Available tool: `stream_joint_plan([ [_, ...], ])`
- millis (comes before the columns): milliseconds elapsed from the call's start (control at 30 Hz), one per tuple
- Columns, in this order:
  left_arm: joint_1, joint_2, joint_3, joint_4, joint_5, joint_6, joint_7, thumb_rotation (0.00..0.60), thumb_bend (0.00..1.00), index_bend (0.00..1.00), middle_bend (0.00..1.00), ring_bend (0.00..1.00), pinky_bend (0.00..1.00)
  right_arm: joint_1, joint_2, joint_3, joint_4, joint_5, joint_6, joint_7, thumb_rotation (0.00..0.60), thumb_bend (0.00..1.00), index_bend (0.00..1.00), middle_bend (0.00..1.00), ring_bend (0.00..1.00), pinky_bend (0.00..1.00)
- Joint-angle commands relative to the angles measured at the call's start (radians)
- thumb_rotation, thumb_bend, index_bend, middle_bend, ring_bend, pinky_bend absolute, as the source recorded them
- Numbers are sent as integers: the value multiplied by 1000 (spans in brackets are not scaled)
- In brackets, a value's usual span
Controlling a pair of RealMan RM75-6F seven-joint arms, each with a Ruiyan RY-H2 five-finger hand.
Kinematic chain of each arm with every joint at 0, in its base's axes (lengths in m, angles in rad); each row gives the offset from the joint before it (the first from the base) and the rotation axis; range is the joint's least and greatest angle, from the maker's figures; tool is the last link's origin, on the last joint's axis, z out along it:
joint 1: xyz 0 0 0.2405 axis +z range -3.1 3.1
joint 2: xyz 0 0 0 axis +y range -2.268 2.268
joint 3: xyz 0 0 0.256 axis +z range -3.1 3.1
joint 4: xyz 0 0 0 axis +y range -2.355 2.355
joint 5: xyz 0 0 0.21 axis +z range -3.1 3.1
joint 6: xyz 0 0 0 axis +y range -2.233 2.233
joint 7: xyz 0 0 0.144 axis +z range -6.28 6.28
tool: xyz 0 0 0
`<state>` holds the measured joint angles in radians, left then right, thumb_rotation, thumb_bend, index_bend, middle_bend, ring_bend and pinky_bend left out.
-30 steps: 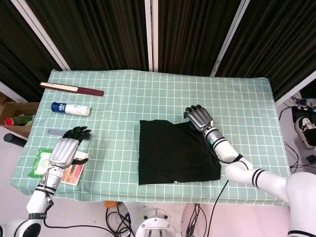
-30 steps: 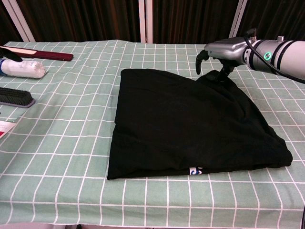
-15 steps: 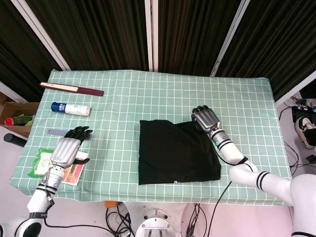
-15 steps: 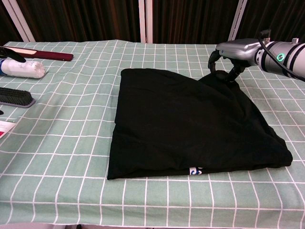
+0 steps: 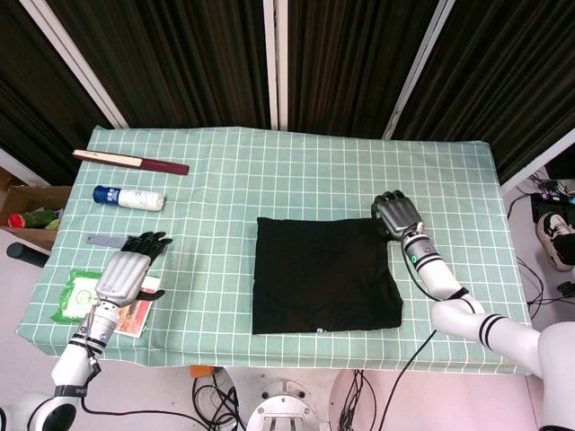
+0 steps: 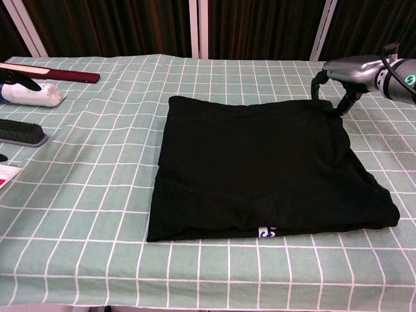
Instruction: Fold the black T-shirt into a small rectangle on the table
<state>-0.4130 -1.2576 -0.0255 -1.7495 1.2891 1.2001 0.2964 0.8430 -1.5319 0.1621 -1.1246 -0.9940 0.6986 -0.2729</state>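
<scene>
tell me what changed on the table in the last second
The right hand dragged the far right corner of the black T-shirt outward to the right, squaring its far edge. The left hand, bottle and brush stayed put.

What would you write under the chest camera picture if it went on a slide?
Right hand at the far right corner of a folded black T-shirt lying flat on a green checked tablecloth.
</scene>
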Motion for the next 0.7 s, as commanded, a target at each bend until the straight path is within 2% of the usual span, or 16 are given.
stream_joint_plan([
  [33, 2, 2, -4, -2, -2, 3, 7, 600, 93, 163, 96, 80, 176, -22, 22, 8, -48, -55, 66, 40, 600, 190, 57, 99, 31, 72],
  [67, 3, 3, -4, -3, -3, 4, 9, 600, 93, 163, 96, 80, 176, -35, 38, 8, -73, -89, 96, 66, 600, 178, 14, 70, 11, 52],
  [167, 9, 6, -5, -4, 2, 10, 6, 600, 93, 163, 96, 80, 176, -91, 111, -24, -159, -270, 219, 189, 600, 172, 0, 54, 0, 34],
  [233, 12, 7, -5, -3, 2, 12, 4, 600, 93, 163, 96, 80, 176, -132, 159, -79, -189, -422, 316, 282, 600, 172, 35, 87, 0, 34],
  [300, 14, 7, -4, -2, 3, 10, 1, 600, 93, 163, 96, 80, 176, -164, 187, -139, -172, -541, 394, 333, 600, 173, 124, 135, 0, 34],
  [367, 15, 7, -2, -4, 3, 5, -1, 600, 93, 163, 96, 80, 176, -199, 200, -207, -120, -650, 470, 363, 600, 174, 252, 184, 2, 34],
  [433, 13, 6, -2, -7, -1, -6, -4, 600, 93, 163, 96, 80, 176, -231, 194, -259, -52, -722, 528, 373, 600, 174, 308, 204, 6, 34],
  [567, 9, 5, -1, -15, -9, -21, 8, 600, 93, 163, 96, 80, 176, -276, 146, -324, 110, -830, 633, 394, 600, 120, 326, 210, 11, 34],
  [700, 5, 2, -4, -31, -23, -34, 20, 600, 93, 163, 96, 80, 176, -296, 55, -346, 315, -883, 705, 457, 600, 95, 328, 200, 19, 31],
])
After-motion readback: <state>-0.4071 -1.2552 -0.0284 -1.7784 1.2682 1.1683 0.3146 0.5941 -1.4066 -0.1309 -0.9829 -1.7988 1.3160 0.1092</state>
